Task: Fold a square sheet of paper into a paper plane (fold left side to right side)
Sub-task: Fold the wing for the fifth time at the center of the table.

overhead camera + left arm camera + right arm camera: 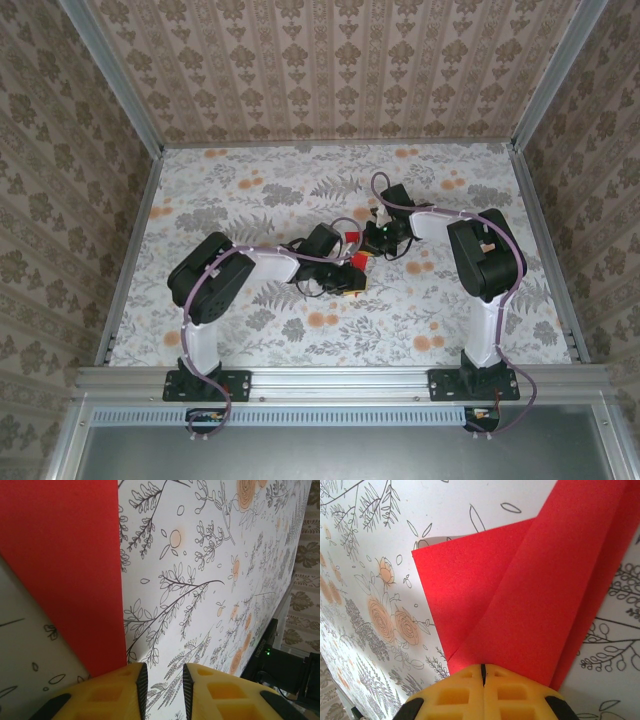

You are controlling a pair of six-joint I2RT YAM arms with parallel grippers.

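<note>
Right hand (482,672) has its yellow fingers pressed together with no gap, and the tips lie against the thin bright red square sheet of paper (520,580); whether they pinch it, one cannot tell. This sheet lies on the flower-patterned worktop (365,555), with a long flap folded over it. Left hand (165,680) has its fingers a little apart, bare worktop showing between them, and one finger sits over the straight edge of the red sheet (60,555).

Nothing legible: the red paper (520,580) is unmarked; small print on the black box (280,667) is too blurred to read.
</note>
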